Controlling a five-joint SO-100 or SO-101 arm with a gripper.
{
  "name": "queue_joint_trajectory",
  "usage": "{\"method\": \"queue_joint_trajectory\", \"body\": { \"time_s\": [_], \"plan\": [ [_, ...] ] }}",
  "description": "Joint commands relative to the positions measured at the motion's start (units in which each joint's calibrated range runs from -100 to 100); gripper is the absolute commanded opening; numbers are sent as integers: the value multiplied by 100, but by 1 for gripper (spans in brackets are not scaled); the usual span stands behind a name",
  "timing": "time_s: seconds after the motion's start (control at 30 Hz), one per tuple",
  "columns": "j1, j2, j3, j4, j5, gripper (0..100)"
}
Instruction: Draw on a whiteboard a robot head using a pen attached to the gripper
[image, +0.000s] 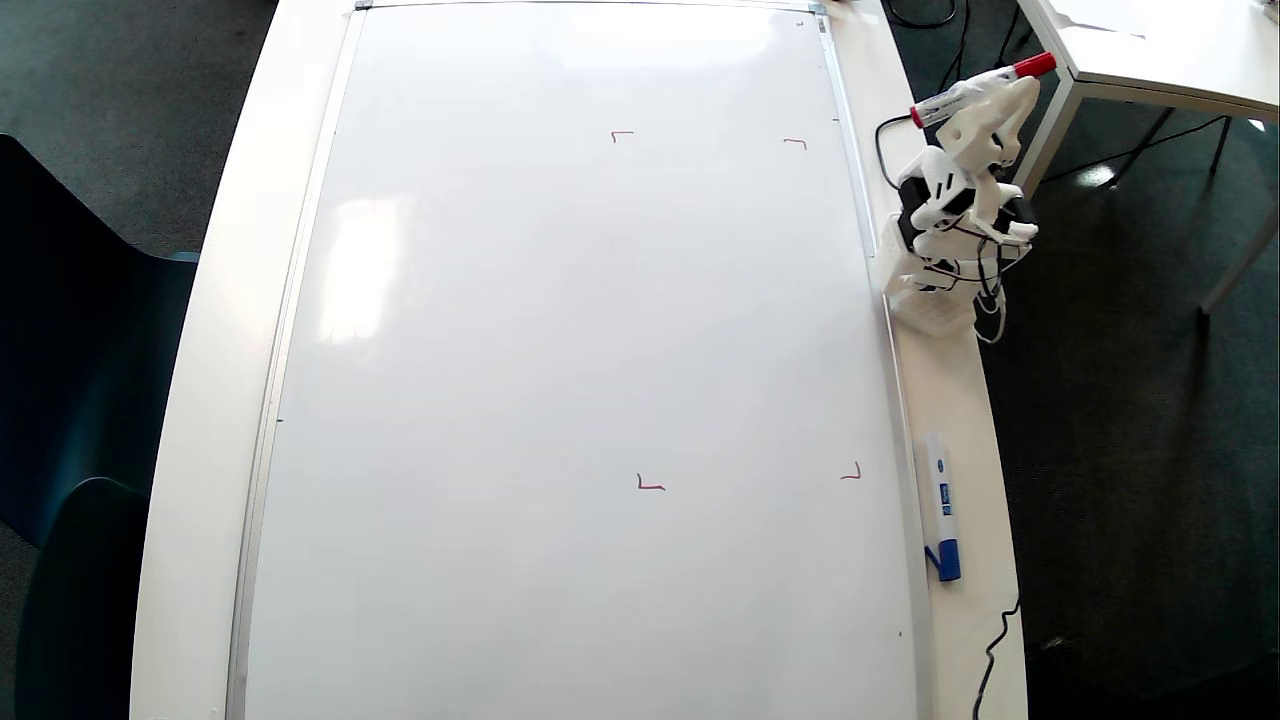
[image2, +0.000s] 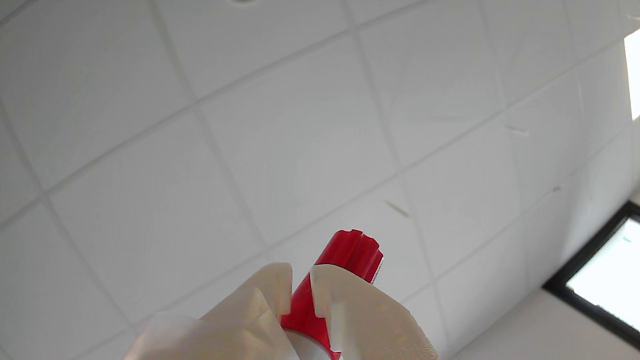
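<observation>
Bright, even daylight, soft glare patches on the whiteboard (image: 600, 330), mild fisheye bowing at edges.

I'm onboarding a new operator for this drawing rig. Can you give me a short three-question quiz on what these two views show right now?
1. True or false: the robot head is already drawn on the whiteboard.
2. How many small red corner marks are on the board?
3. Multiple choice: where is the pen held by the hand? A) tip touching the board B) off the board's right edge in the overhead view C) lying beside the white-and-blue marker

Key:
1. False; only the corner marks show.
2. Four.
3. B; the wrist view shows the hand closed around the red pen against the ceiling.
</observation>
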Motion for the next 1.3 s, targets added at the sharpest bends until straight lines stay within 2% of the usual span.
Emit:
{"method": "queue_joint_trajectory", "body": {
  "time_s": [0.0,1.27],
  "plan": [
    [11,-10,37,-84,3,1],
    [-33,-10,37,-84,-24,1]
  ]
}}
